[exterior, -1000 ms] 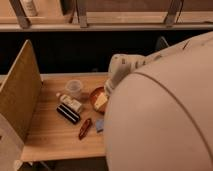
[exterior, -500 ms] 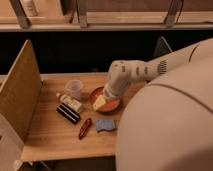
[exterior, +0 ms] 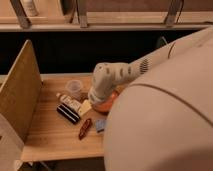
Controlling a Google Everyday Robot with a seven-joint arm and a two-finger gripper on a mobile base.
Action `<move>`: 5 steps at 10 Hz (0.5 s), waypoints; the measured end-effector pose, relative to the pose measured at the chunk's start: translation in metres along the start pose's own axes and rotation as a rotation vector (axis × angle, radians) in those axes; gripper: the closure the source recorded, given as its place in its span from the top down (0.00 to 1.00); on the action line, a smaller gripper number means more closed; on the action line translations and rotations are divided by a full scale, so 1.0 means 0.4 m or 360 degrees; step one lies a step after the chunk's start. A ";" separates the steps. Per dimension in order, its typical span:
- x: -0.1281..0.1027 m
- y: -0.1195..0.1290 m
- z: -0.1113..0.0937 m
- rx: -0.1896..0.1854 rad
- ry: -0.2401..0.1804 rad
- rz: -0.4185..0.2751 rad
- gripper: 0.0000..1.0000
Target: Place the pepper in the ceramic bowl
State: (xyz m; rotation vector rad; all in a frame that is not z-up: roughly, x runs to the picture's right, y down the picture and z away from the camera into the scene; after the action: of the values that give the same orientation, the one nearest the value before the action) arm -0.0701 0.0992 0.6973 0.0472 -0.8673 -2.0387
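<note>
Jaws by ceramic bowl [exterior: 108,106] (pepper [exterior: 85,128] on table [exterior: 50,141])

The ceramic bowl [exterior: 109,104] is mostly hidden: the gripper [exterior: 96,99] sits over its left part, and the robot's pale body [exterior: 165,125] covers its right. Just below the bowl, that body cuts off a blue object [exterior: 100,124], too blurred to identify.
</note>
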 end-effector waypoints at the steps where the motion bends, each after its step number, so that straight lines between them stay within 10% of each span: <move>1: -0.005 -0.017 0.020 0.0028 -0.0030 0.0007 0.80; 5: -0.048 -0.041 0.092 0.0078 -0.0172 0.0029 0.80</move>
State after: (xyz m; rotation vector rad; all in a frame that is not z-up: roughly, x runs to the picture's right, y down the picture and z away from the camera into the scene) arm -0.0831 0.1399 0.7097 -0.0437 -0.9815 -2.0175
